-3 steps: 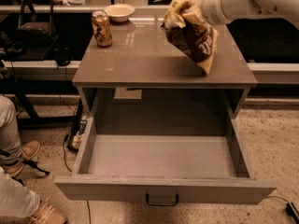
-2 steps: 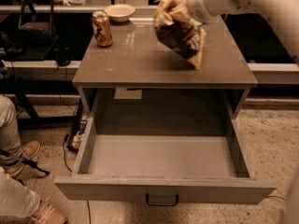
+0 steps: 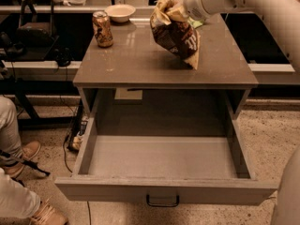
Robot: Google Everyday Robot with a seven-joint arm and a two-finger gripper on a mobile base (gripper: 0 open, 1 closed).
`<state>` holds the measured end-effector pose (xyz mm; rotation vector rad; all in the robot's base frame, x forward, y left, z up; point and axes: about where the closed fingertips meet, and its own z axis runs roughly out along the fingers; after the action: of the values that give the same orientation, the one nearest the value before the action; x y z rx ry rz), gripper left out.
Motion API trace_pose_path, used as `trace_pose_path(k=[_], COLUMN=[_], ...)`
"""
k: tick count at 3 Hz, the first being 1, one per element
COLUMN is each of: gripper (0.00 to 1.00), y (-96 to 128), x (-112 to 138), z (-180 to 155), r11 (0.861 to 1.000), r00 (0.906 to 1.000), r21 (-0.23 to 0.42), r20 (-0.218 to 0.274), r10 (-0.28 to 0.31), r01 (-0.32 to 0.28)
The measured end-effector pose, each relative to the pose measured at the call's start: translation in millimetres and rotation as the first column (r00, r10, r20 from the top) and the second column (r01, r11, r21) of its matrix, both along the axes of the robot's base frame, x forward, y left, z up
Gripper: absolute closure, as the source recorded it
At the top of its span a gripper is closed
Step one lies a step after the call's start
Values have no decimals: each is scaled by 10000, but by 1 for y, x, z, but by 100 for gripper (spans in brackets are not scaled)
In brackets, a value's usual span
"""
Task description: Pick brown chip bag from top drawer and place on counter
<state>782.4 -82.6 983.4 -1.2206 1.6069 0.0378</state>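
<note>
Grey-brown surface [image 3: 140, 62] upper centre | tool [image 3: 182, 6] top centre, releasing crumpled top of brown chip bag [image 3: 176, 34], which hangs over surface | top drawer [image 3: 164, 191] open below | can [image 3: 102, 28], bowl [image 3: 120, 12] upper left

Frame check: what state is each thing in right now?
drawer: open, empty.
chip bag: being released at its top, hanging tilted over the counter.
gripper: above the counter's back, jaws opening to release the chip bag.
can: upright on the counter.
bowl: upright, behind the can.
</note>
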Motion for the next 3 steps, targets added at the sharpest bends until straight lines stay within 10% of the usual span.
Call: trace_pose_path(k=[2,3], gripper=[0,0], y=[-18,-77], x=[2,-4], z=[0,10], r11=[9995,9853], r00=[9995,9857], r21=[123,405], r20=[10,217], r10=[-304,-1671], r01=[304,1662])
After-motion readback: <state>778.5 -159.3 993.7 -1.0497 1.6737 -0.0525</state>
